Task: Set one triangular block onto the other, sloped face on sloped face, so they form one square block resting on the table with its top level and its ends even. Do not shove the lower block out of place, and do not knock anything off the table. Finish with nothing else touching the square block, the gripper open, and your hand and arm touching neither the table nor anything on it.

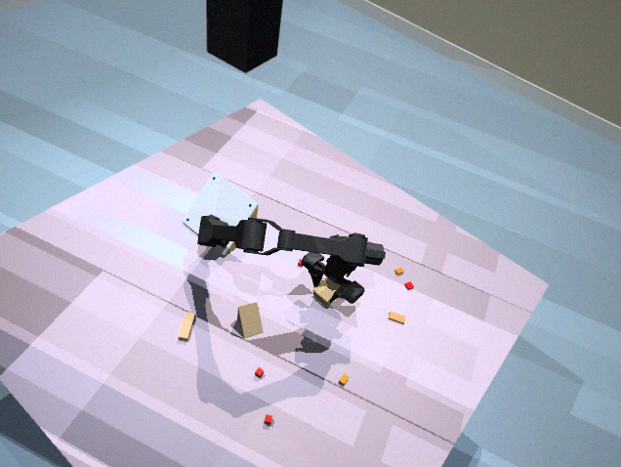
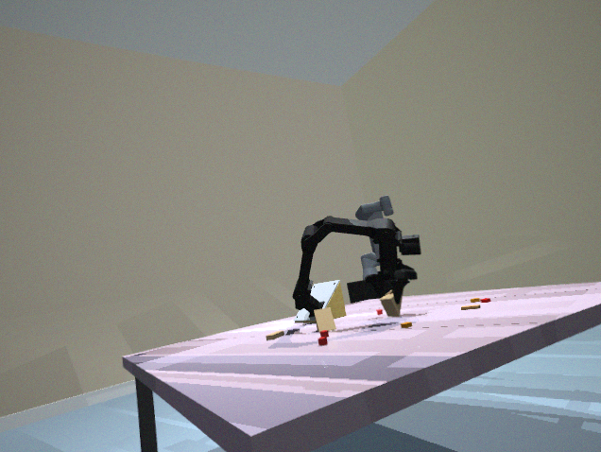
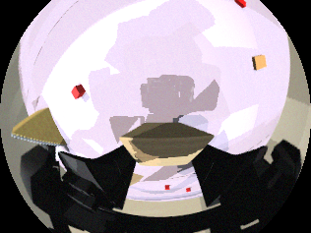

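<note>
One tan triangular block (image 1: 326,292) (image 2: 389,304) (image 3: 167,145) is between the fingers, tilted and apparently off the table. My gripper (image 1: 330,291) (image 3: 163,140) is shut on it, with a finger at each end. In the wrist view a darker face of the block is toward the camera. The other tan triangular block (image 1: 250,319) (image 2: 324,319) stands on the table to the left of the gripper in the top and exterior views, sloped face showing in the top view. The two blocks are apart.
A wedge with a white sloped board (image 1: 221,200) (image 2: 326,292) stands near the arm's base. A tan plank (image 1: 186,326) (image 2: 275,335) lies left of the free block. Red cubes (image 1: 259,371) (image 1: 269,419) and an orange piece (image 1: 344,379) lie nearer the camera. Another plank (image 1: 396,317) lies right.
</note>
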